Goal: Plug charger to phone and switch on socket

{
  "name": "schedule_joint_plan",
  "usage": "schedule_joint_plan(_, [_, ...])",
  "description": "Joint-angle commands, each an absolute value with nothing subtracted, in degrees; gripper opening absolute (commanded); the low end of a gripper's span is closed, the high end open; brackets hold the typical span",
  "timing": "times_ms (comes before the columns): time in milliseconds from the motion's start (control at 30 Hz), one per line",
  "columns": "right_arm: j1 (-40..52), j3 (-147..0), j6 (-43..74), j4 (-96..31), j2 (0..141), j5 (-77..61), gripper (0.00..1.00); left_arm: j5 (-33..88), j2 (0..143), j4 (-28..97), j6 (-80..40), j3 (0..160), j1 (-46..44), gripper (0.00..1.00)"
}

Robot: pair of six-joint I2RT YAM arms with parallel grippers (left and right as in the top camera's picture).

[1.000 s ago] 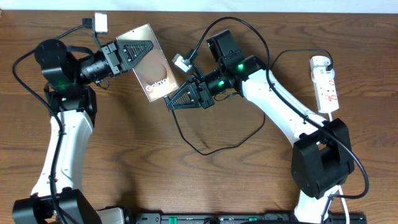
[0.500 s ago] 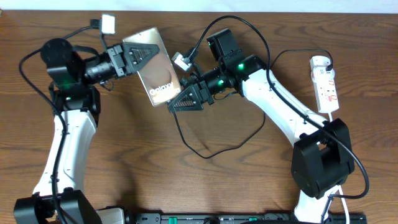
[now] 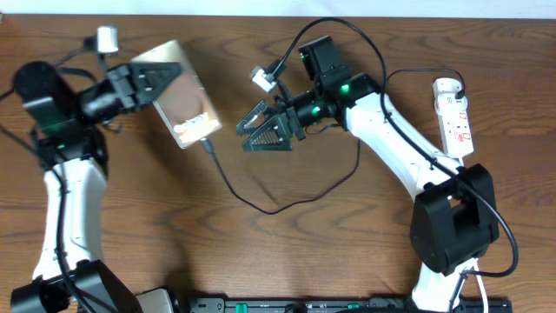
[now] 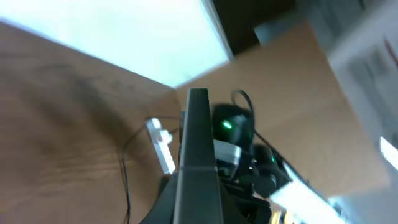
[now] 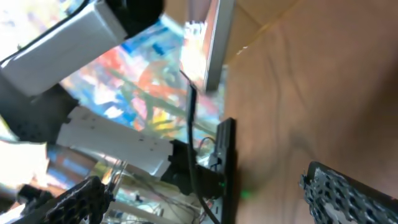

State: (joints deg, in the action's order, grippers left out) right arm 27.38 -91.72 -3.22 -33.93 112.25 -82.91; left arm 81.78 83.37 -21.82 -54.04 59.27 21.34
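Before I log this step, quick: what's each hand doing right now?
Left hand: closed, holding the phone.
Right hand: open, holding nothing.

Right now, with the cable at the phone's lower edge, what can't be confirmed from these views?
- Whether the charger's plug tip is seated in the phone: too small overhead, blurred in both wrist views.
- Switch position on the socket: too small overhead.
- How the left gripper grips the phone: its wrist view shows only a blurred edge.
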Motion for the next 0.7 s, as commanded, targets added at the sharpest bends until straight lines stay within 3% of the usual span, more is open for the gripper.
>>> schedule_joint_plan(0, [26.09,-92.58,1.93,-34.13,112.03,-76.90,0.99,77.47,83.61,-13.63,-49.21,59.77,25.98,0.07])
schedule_joint_plan(133, [25.52,-92.58,4.23,-35.24,112.03,-71.09,0.99,62.94,83.92,11.46,-34.59,59.77,29.15,0.07])
schedule_joint_plan(300, [25.54,-92.58,4.23,-37.08,112.03,-66.41,0.99,44.77,85.19,31.16,-21.10,59.77,28.51,0.07])
schedule_joint_plan(433, [25.54,-92.58,4.23,-37.04,112.03,-64.31,0.99,37.26,88.25,34.59,-18.81,58.63,27.11,0.07])
schedule_joint_plan(667, [25.54,-92.58,4.14,-37.12,112.03,-64.12,0.99,39.46,97.01,31.27,-17.26,58.17,25.89,0.07])
